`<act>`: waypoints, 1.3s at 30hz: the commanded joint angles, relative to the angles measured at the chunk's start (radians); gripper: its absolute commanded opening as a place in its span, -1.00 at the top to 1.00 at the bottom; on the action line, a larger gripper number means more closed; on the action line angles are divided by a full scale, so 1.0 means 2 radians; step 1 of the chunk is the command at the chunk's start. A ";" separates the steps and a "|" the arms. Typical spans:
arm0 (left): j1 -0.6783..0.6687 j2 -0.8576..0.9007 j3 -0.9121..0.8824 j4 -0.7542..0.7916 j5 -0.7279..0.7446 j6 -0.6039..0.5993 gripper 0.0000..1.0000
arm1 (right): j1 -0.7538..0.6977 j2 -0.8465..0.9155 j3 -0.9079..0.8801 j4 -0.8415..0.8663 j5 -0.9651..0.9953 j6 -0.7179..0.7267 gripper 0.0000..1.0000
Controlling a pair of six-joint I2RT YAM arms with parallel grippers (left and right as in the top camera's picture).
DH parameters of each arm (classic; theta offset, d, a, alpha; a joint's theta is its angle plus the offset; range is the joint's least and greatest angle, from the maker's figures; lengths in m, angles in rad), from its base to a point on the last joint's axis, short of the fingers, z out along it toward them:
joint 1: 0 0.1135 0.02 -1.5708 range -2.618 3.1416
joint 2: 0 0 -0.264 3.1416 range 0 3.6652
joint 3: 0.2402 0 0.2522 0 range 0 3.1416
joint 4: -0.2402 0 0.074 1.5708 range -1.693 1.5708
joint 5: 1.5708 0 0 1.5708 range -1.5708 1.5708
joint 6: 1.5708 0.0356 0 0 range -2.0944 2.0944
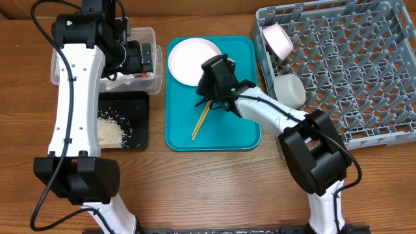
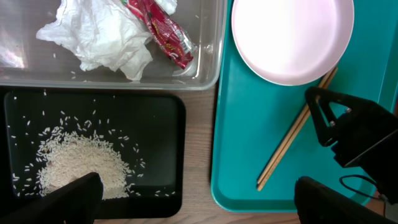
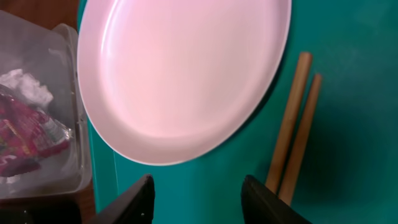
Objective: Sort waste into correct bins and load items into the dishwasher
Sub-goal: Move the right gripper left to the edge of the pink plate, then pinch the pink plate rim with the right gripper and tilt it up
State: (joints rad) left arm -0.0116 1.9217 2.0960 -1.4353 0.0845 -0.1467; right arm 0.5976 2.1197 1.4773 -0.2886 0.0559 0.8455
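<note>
At the far left of the table, the left gripper (image 1: pixel 140 57) hangs over the clear tub (image 1: pixel 146 31), its jaws spread wide and holding nothing. The left wrist view shows the crumpled white napkin (image 2: pixel 99 40) and the red wrapper (image 2: pixel 161 31) lying inside that tub, touching each other, with a few stray grains around them. Just in front of the tub sits the black tray (image 1: pixel 140 130), and a heap of white rice (image 1: pixel 110 127) lies on its left part with loose grains scattered about.

Beside these two bins, the teal tray (image 1: pixel 234 123) carries the pink-white plate (image 1: pixel 194 60) in its far left corner. The wooden chopsticks (image 1: pixel 200 121) lie side by side on a slant, their far ends close beside the plate's rim. The right gripper (image 1: pixel 207 99) hovers low over the teal tray just by the plate's near edge, jaws parted and empty, the chopsticks close beside one finger; whether it touches the tray cannot be told.

Rightmost stands the grey dish rack (image 1: pixel 364 78). One pale pink bowl (image 1: pixel 278 39) leans on its side near the rack's far left corner, and a second white bowl (image 1: pixel 289 90) sits on its side by the left wall
</note>
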 commanded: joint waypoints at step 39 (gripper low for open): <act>-0.002 -0.003 0.004 0.002 -0.003 0.010 -0.99 | -0.038 0.055 0.005 0.082 0.009 -0.004 0.17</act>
State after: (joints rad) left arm -0.0116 1.9217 2.0960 -1.4353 0.0845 -0.1467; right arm 0.5251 2.2162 1.4784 -0.1307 0.0242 0.8520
